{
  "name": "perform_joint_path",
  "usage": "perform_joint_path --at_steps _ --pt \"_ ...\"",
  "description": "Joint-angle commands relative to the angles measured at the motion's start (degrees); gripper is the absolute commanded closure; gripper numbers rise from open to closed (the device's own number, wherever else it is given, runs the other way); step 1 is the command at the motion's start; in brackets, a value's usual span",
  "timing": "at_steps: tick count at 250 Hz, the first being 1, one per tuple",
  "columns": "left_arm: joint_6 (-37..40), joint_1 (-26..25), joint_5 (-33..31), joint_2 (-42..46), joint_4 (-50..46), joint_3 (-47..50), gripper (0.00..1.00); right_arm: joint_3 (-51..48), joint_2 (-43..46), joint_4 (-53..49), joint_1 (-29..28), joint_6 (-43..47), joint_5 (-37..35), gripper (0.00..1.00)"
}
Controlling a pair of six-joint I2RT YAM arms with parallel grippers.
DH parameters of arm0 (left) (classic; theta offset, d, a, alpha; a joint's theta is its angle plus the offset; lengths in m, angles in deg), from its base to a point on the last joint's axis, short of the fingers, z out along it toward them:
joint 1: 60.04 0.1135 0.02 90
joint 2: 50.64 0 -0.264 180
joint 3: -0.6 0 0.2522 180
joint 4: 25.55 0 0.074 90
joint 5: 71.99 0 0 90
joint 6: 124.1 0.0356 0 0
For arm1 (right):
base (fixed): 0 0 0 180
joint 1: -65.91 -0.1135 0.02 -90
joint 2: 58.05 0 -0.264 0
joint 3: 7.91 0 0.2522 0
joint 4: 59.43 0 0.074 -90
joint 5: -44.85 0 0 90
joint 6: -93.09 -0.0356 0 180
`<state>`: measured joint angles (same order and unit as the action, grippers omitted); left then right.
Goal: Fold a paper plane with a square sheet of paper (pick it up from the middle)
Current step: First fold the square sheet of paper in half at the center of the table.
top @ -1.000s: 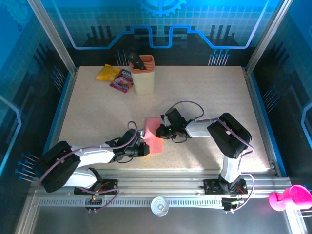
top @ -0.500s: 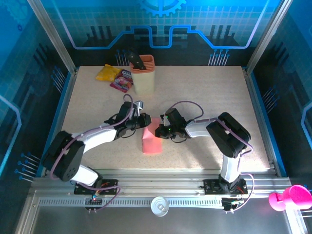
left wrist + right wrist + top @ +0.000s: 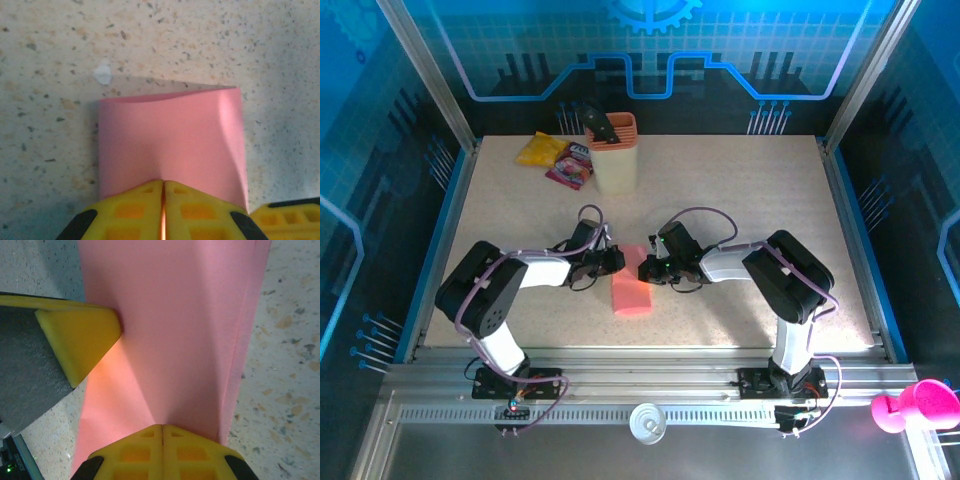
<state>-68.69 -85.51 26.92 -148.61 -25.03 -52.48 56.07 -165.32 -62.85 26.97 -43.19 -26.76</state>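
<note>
The square sheet of paper (image 3: 631, 292) is pink and lies doubled over into a narrow rectangle mid-table, with no paper plane shape. My left gripper (image 3: 616, 258) sits at its far left corner and my right gripper (image 3: 644, 268) at its far right corner, the two almost touching. In the left wrist view the yellow jaws (image 3: 163, 182) are shut on the sheet's (image 3: 170, 140) near edge, with creases running into the tips. The right wrist view has its jaws (image 3: 162, 427) shut on the sheet (image 3: 175, 330) too, and the left gripper's fingertip (image 3: 80, 337) rests on the paper's left side.
A peach holder (image 3: 613, 152) with a black tool stands at the back left of centre. A yellow packet (image 3: 542, 150) and a purple-pink snack packet (image 3: 570, 167) lie beside it. Metal rails frame the speckled table (image 3: 740, 190).
My left gripper swung from the sheet's near left side up to its far left corner, and the sheet still lies doubled over. The right gripper stayed put.
</note>
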Motion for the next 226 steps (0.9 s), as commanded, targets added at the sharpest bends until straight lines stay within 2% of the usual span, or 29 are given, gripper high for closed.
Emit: perform_joint_path --at_steps 1,87,119,174,226 --pt "-0.73 0.5 -2.37 -1.8 1.3 1.85 0.9 -2.69 -4.18 -5.94 -0.35 0.07 -2.47 1.0" --pt "0.91 0.87 0.56 6.25 -2.85 -2.33 0.84 -2.86 -4.42 -5.95 -0.36 0.14 -2.7 1.0" --pt "2.08 1.38 1.83 5.5 -4.01 -4.94 0.85 -2.85 -4.53 -5.86 -0.35 0.05 -2.75 1.0" --pt "2.34 2.27 2.68 2.08 -2.97 -6.24 0.96 -3.08 -4.53 -5.77 -0.35 0.05 -2.78 1.0" --pt "1.59 3.31 1.08 -2.22 -1.09 -6.71 0.97 -3.28 -4.82 -5.51 -0.35 0.01 -2.84 1.0"
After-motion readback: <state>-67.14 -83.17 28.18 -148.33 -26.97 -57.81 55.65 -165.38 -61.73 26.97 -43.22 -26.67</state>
